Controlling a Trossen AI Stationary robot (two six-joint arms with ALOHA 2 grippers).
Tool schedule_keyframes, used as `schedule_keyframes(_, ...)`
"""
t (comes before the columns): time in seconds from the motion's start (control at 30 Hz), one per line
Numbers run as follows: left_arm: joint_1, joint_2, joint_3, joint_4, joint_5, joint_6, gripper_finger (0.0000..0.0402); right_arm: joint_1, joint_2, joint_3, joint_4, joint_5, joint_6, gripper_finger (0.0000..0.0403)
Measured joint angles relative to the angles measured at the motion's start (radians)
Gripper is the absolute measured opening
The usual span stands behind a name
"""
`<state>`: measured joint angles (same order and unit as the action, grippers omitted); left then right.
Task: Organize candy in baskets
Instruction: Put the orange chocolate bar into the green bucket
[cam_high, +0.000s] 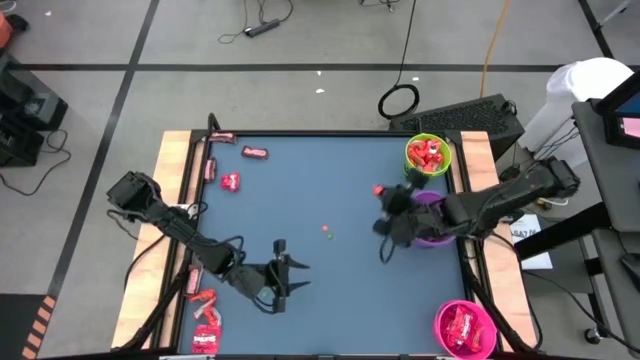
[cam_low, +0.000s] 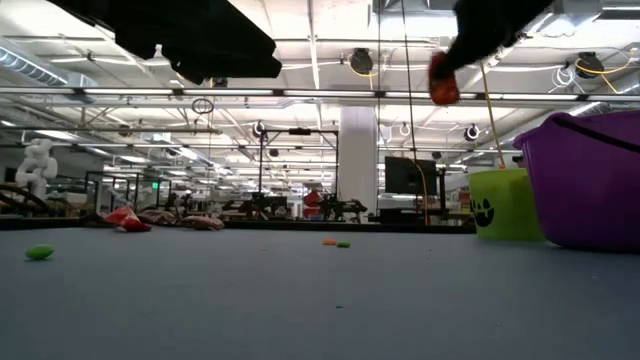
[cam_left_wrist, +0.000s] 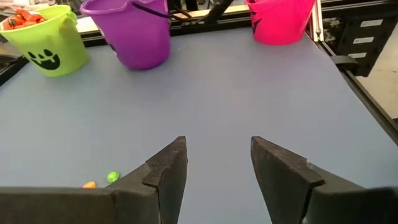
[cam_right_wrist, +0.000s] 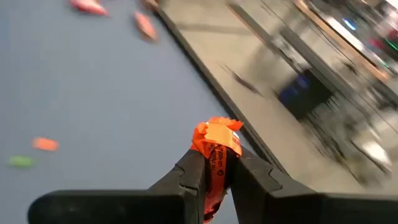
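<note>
- The right end effector (cam_right_wrist: 214, 177) is closed on a red-orange wrapped candy (cam_right_wrist: 216, 144), pinched between its two fingers with the wrapper's crinkled end sticking out past the tips. In the low view the same candy (cam_low: 442, 82) hangs well above the worktop (cam_high: 320, 260).
- From overhead, the right end effector (cam_high: 385, 195) is raised just beside the purple basket (cam_high: 435, 225), which lies toward the arm's own base from the tips. The lime green basket (cam_high: 428, 155), already holding red sweets, is a little farther off on the far side; the bright pink basket (cam_high: 465, 328), also holding sweets, is well apart at the near corner.
- Judged from this, the coming drop turns on which basket this wrapper belongs in; the purple one is nearest.
- The candy's long axis runs in line with the fingers, so it should fall end-first once let go.
- The left end effector (cam_left_wrist: 217, 168) is about half open and empty, low over bare worktop. More loose candy (cam_high: 205, 320) lies behind it along that worktop edge, nearer this arm than the right.
</note>
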<state>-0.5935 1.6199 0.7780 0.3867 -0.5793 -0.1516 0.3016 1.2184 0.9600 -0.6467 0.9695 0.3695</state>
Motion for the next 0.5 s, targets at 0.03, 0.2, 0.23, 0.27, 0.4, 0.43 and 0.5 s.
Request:
schedule_keyframes(0.03, 0.002, 0.000, 0.000, 0.000, 0.000, 0.000, 0.0184, -0.022, -0.009, 0.000, -0.061, 0.011, 0.041, 0.0050)
schedule_keyframes(0.2, 0.006, 0.000, 0.000, 0.001, -0.001, 0.000, 0.0184, -0.154, -0.026, 0.000, -0.311, 0.027, 0.197, 0.0050)
schedule_keyframes(0.23, 0.006, 0.000, 0.000, 0.001, -0.001, 0.000, 0.0184, -0.185, -0.026, -0.001, -0.348, 0.027, 0.215, 0.0050)
schedule_keyframes(0.27, 0.006, 0.000, 0.000, 0.000, -0.001, 0.000, 0.0184, -0.214, -0.027, -0.001, -0.377, 0.027, 0.231, 0.0050)
schedule_keyframes(0.4, 0.006, 0.000, 0.001, 0.000, -0.001, 0.000, 0.0184, -0.331, -0.027, -0.001, -0.434, 0.025, 0.248, 0.0050)
schedule_keyframes(0.43, 0.006, 0.000, 0.001, 0.000, -0.001, 0.000, 0.0184, -0.360, -0.027, -0.001, -0.434, 0.024, 0.245, 0.0050)
schedule_keyframes(0.5, 0.006, 0.000, 0.001, -0.001, -0.001, 0.000, 0.0184, -0.412, -0.027, -0.001, -0.434, 0.021, 0.235, 0.0051)
